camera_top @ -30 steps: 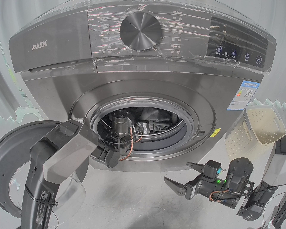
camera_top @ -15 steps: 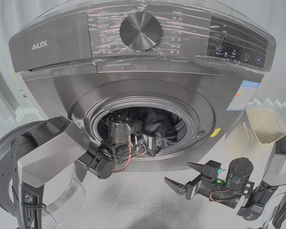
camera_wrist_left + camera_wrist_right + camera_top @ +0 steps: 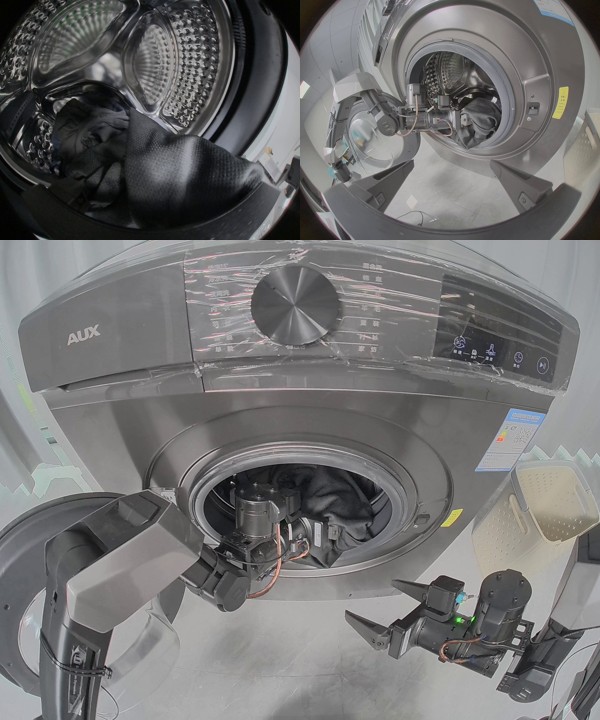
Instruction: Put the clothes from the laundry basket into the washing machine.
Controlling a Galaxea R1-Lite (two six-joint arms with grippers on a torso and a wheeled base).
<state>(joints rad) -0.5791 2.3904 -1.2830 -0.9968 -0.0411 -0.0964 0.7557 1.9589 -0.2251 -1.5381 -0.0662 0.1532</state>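
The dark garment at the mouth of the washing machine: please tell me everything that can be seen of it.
The dark garment is a black or charcoal cloth with a fine, dotted knit texture, soft and matte. It lies crumpled in a loose heap at the lower front of the drum, and its lower folds reach down to the door seal. The left gripper is against its side, with cloth draped around the gripper's tip. A smoother dark cloth lies just behind it, deeper in the drum.
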